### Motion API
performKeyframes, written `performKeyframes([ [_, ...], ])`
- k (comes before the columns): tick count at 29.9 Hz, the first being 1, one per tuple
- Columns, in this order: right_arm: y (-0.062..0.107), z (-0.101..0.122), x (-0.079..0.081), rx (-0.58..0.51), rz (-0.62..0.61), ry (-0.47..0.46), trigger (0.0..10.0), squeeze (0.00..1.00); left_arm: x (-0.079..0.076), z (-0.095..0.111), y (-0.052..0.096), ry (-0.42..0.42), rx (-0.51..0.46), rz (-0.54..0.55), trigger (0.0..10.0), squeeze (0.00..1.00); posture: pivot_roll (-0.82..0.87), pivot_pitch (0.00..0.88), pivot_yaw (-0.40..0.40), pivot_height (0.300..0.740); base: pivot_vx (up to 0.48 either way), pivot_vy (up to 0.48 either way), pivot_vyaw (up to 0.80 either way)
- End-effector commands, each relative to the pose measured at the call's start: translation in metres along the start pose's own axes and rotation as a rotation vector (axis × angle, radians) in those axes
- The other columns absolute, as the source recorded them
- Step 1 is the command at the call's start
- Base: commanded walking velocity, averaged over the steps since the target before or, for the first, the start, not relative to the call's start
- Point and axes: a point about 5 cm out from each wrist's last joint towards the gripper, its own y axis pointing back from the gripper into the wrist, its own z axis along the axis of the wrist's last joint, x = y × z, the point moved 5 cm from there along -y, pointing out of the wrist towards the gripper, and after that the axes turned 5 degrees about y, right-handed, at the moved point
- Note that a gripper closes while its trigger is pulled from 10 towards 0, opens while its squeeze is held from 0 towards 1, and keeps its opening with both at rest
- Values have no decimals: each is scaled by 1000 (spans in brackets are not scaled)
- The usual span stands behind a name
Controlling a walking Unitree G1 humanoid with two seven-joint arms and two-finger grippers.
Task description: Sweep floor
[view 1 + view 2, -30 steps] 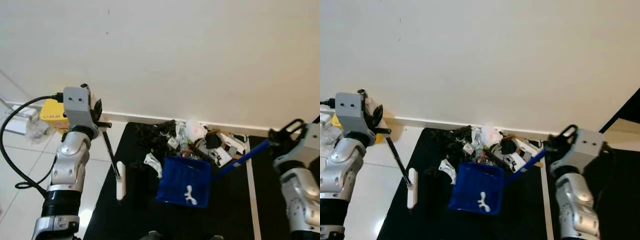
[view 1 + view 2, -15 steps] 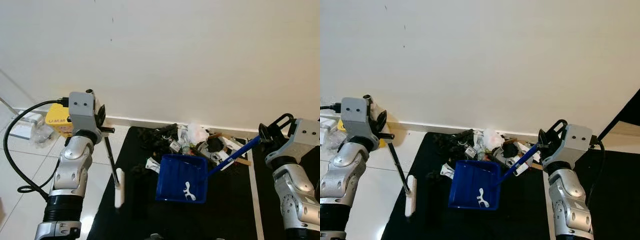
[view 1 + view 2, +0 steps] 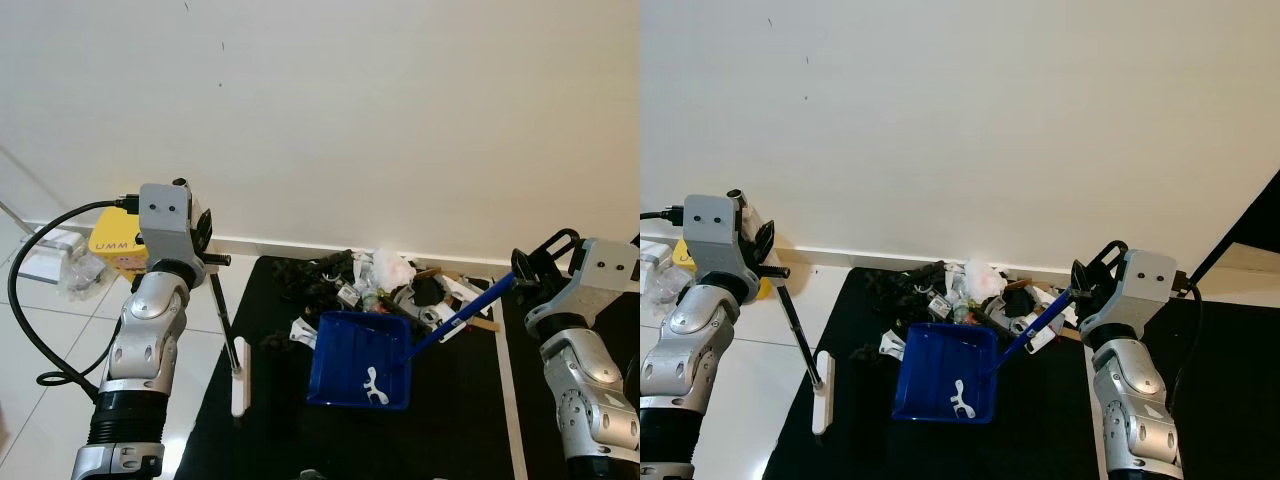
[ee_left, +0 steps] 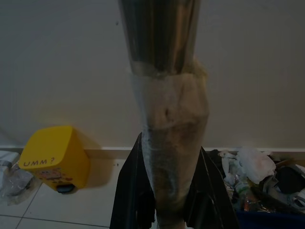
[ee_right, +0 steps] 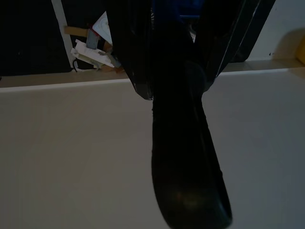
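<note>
the left gripper is closed around the upper end of the broom handle, holding it raised near the wall; the handle slopes down to the white broom head, which rests on the floor at the left edge of the black mat. the right gripper is closed around the end of the blue dustpan handle. the blue dustpan sits on the black mat with its open edge facing left, toward the broom head; the debris pile lies on the mat against the base of the wall. the broom head is to the left of the dustpan, apart from it. a yellow box and a crumpled clear bag sit on the white tiles beside the wall, to the left of the left arm. a black cable loops from the left wrist down to the tiles.
</note>
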Motion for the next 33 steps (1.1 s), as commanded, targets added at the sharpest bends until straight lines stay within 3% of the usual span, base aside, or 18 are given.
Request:
performKeyframes([
  [1, 1, 6, 0, -36, 0, -29, 10000, 0, -3, 2, 0, -18, -11, -3, 10000, 0, -19, 122, 89, 740, 0, -458, 0],
  [10, 0, 13, -4, -65, -14, -76, 10000, 0, -3, 1, 0, -17, -7, 1, 10000, 0, -18, 124, 90, 740, 0, -447, 0],
  [18, 0, 12, -3, -60, -9, -75, 10000, 0, 0, -2, 1, -19, 6, 16, 10000, 0, -17, 125, 90, 740, 261, -385, 0],
  [33, 1, 10, -2, -55, 2, -74, 10000, 0, 4, -7, 1, -25, 25, 33, 10000, 0, -18, 127, 89, 740, 0, 0, 0],
])
